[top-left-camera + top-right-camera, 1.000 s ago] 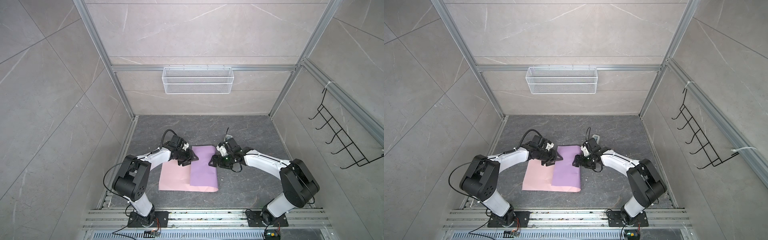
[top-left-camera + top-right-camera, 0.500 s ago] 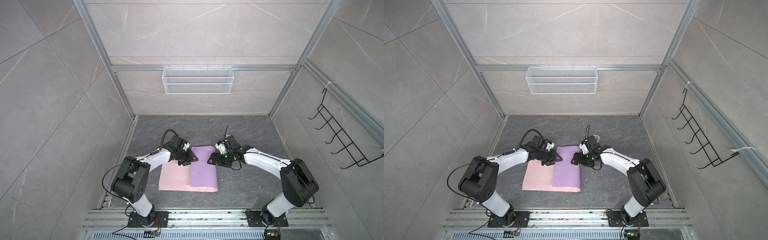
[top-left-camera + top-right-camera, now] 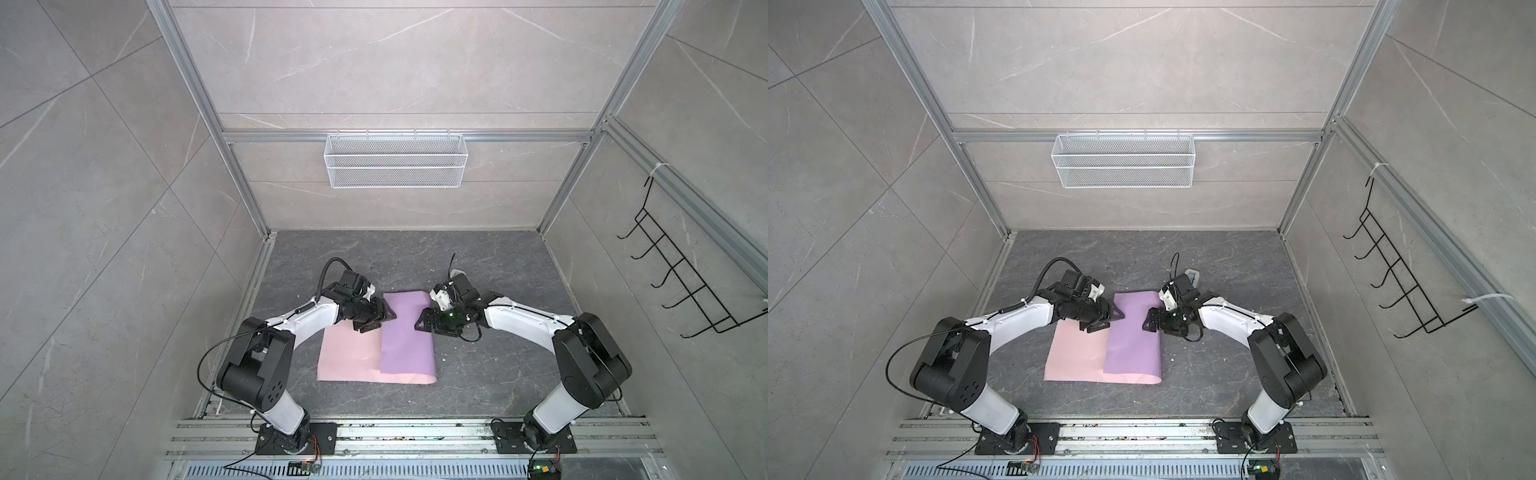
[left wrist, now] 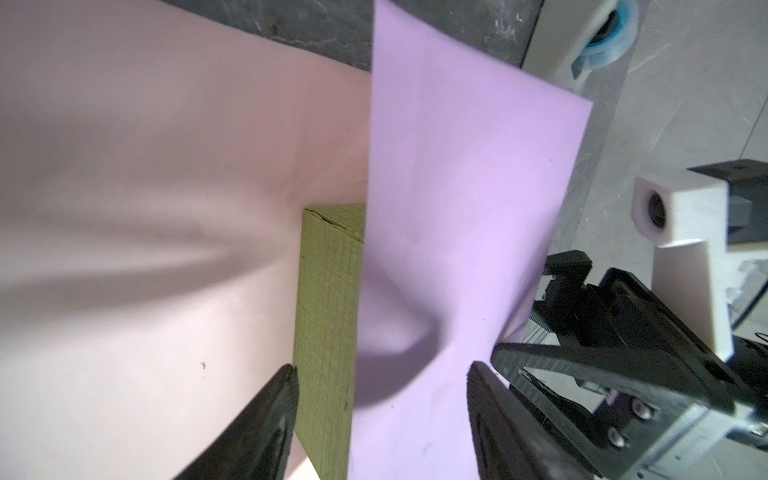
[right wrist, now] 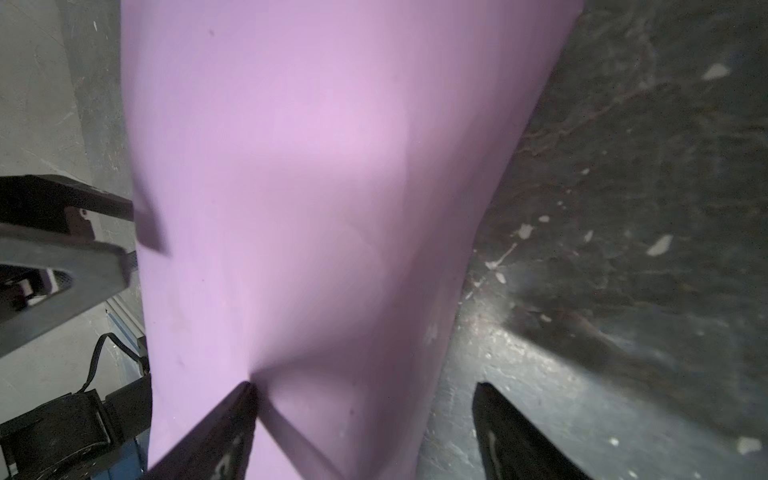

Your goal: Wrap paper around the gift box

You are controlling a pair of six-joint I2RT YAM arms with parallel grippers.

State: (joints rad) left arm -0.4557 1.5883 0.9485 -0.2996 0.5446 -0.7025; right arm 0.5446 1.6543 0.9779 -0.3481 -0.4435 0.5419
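Gift box (image 4: 328,299) | mostly under paper (image 3: 407,332) flap | white device (image 3: 1192,275) nearby

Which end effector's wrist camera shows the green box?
The left end effector: a strip of the gift box shows beside the lilac flap of the paper. The right end effector sees paper but no box.

I see paper (image 3: 407,332) lilac on folded-over face, pale pink beneath. Gift box (image 4: 328,311) olive green, fine ribbed lines. Table (image 3: 498,374) dark grey, pale marbled veins. Wall basket (image 3: 395,166) white mesh.
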